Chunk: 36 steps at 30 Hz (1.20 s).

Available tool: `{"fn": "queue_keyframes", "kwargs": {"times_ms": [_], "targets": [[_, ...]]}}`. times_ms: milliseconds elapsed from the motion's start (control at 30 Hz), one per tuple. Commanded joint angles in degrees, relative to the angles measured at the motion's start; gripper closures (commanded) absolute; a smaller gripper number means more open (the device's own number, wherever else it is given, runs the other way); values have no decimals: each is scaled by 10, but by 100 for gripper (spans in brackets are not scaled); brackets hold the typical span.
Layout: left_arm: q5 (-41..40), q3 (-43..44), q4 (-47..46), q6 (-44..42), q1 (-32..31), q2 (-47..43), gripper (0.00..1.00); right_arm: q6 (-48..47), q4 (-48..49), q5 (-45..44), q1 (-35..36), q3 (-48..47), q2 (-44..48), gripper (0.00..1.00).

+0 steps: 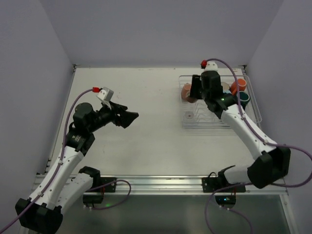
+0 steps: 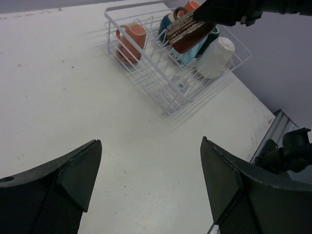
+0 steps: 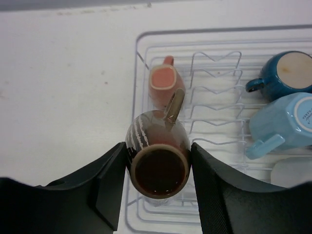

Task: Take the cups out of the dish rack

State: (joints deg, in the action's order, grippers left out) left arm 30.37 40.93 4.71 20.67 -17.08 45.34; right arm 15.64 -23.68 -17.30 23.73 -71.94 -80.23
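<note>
From above, the left gripper (image 1: 130, 118) hangs over the bare table (image 1: 146, 146), well apart from the dish rack (image 1: 253, 114) on the right. Its fingers are spread with nothing between them. The right gripper (image 1: 194, 90) sits over the rack's far left part. What it holds is mostly hidden under it in this view. An orange cup (image 1: 237, 87) and a dark teal cup (image 1: 243, 99) stand at the rack's right side.

In the left wrist view, the two fingers (image 2: 73, 170) stand wide apart over empty tabletop. Far ahead, the right gripper holds a brown mug (image 2: 189, 32) with pale stripes, tilted on its side above the rack. A salmon-pink cup (image 2: 130, 41) stands at the rack's left end and a white cup (image 2: 216, 57) at its right. A clear glass tumbler (image 2: 180, 84) stands near the front wires.

In the right wrist view, the fingers (image 3: 109, 185) are clamped on the brown mug, one on each side of its body. Its base faces the camera and its handle points away, towards the salmon-pink cup just beyond. A light blue cup (image 3: 287, 124) lies to the right, well clear of the fingers.
</note>
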Motion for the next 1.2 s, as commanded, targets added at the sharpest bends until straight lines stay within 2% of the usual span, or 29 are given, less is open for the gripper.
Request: {"fn": "queue_keyframes", "kwargs": {"times_ms": [0, 33, 100, 133, 167, 233, 300, 400, 500, 733, 800, 867, 1000, 1067, 1167], "targets": [[70, 18, -69, 81, -4, 9, 11, 43, 69, 63, 1, 35, 89, 76], [79, 16, -79, 94, -3, 11, 9, 55, 100, 124, 2, 67, 129, 76], [108, 11, -127, 143, -3, 23, 3, 116, 145, 193, 1, 105, 166, 76], [118, -1, -148, 161, -4, 27, 1, 140, 207, 236, 2, 126, 182, 76], [138, -9, -173, 184, -4, 37, 0, 202, 237, 312, 3, 163, 203, 76], [159, -30, -252, 247, -5, 50, 0, 266, 344, 364, 9, 208, 212, 76], [170, -40, -311, 296, -11, 68, 0, 341, 395, 414, 17, 225, 207, 76], [156, -39, -333, 312, -30, 85, 3, 388, 468, 447, 36, 240, 194, 76], [138, -34, -342, 314, -56, 105, 10, 424, 539, 466, 51, 258, 181, 76], [116, -33, -371, 325, -97, 148, 26, 473, 602, 468, 68, 290, 148, 77], [94, -38, -339, 311, -97, 135, 27, 477, 606, 457, 69, 299, 148, 79], [25, -37, -256, 273, -97, 97, 27, 477, 603, 448, 68, 300, 144, 79], [-93, -43, -158, 239, -97, 23, 24, 472, 599, 437, 68, 308, 129, 79], [-117, -54, -131, 245, -97, -6, 23, 469, 599, 429, 68, 310, 120, 79], [-85, -66, -131, 277, -97, -9, 25, 470, 601, 421, 68, 307, 106, 79]]}}
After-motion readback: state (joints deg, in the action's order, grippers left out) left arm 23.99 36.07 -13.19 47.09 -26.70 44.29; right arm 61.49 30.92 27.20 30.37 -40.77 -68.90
